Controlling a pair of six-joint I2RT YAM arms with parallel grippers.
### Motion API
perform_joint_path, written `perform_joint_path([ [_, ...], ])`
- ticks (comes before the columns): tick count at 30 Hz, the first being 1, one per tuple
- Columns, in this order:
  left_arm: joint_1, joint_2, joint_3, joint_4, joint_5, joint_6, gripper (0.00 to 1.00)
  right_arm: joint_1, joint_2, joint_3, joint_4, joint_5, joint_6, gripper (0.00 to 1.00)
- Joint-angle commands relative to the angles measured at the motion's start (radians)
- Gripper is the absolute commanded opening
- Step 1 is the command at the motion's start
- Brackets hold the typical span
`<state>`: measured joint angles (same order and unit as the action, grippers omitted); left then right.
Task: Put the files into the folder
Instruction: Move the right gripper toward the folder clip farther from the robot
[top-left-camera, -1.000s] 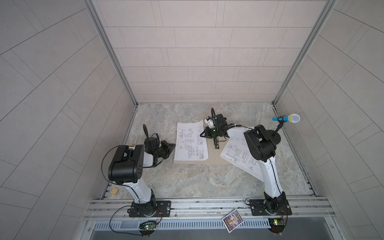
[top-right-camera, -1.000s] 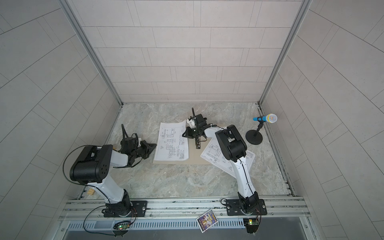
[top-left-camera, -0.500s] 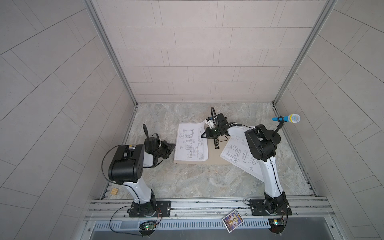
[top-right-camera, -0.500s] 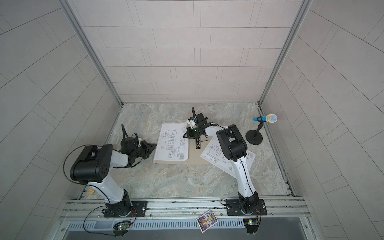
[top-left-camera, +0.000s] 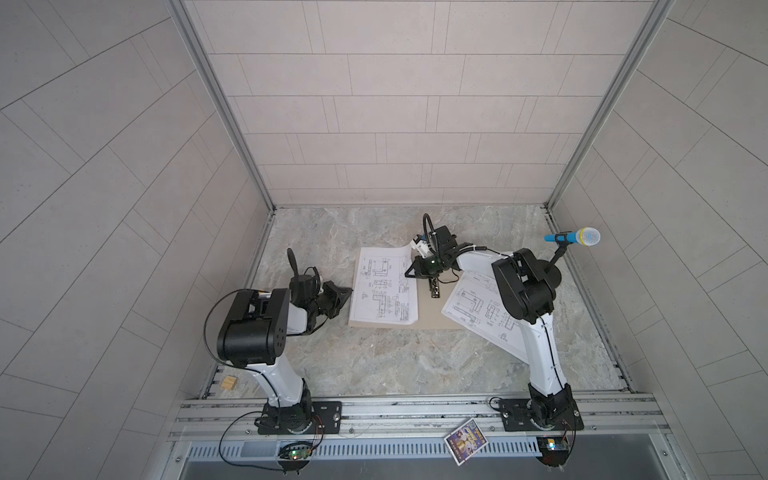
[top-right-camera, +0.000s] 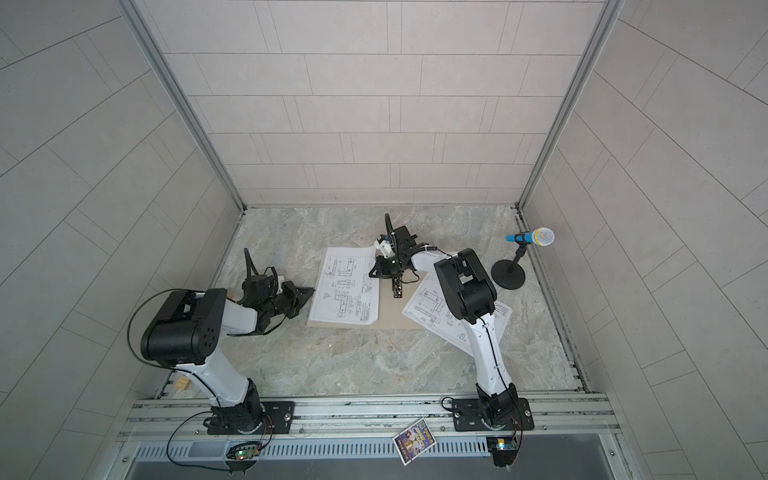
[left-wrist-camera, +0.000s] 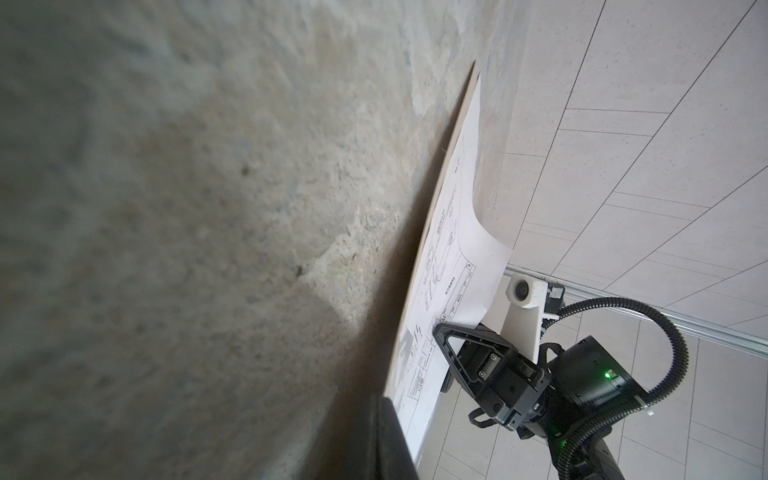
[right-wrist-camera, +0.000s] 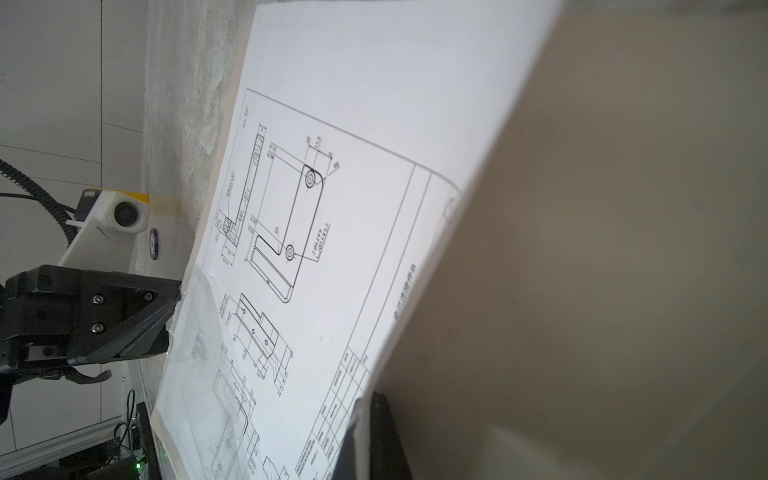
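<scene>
One sheet (top-left-camera: 384, 286) lies on the 9 o'clock half of the open folder (top-left-camera: 430, 318). A second sheet (top-left-camera: 473, 307) sits skewed over the 3 o'clock half and out onto the table (top-left-camera: 374, 357). The left gripper (top-left-camera: 345, 291), closed, touches the first sheet's 9 o'clock edge. The right gripper (top-left-camera: 408, 274), closed, meets its curled 1 o'clock corner; whether it pinches paper is unclear.

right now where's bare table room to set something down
Free: marble tabletop between the flat tan cardboard folder and the metal front rail, plus the strip behind the folder. Crowded: mid-table, white printed sheets and right claw.
</scene>
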<state>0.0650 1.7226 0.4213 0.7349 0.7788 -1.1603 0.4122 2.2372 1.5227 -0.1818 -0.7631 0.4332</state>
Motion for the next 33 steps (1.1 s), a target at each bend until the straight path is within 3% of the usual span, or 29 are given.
perform_joint_path([
  [1, 0.000, 0.006, -0.009, 0.046, 0.005, -0.002, 0.00, -0.004, -0.019, 0.007, -0.082, 0.000, -0.045, 0.00],
  [13, 0.001, 0.020, -0.007, 0.074, 0.009, -0.013, 0.00, 0.041, 0.047, 0.141, -0.163, 0.007, -0.077, 0.00],
  [25, 0.001, 0.027, -0.009, 0.089, 0.010, -0.021, 0.00, 0.014, 0.010, 0.102, -0.216, 0.075, -0.088, 0.00],
  [28, 0.001, 0.035, -0.009, 0.099, 0.008, -0.024, 0.00, 0.008, -0.004, 0.091, -0.216, 0.093, -0.081, 0.12],
  [29, 0.000, 0.038, -0.009, 0.106, 0.011, -0.025, 0.00, 0.008, -0.002, 0.092, -0.216, 0.102, -0.075, 0.27],
  [30, 0.000, 0.038, -0.009, 0.107, 0.013, -0.029, 0.00, 0.008, -0.001, 0.093, -0.216, 0.109, -0.069, 0.35],
  [33, -0.001, 0.035, -0.010, 0.106, 0.011, -0.027, 0.00, 0.008, -0.008, 0.096, -0.209, 0.113, -0.057, 0.45],
])
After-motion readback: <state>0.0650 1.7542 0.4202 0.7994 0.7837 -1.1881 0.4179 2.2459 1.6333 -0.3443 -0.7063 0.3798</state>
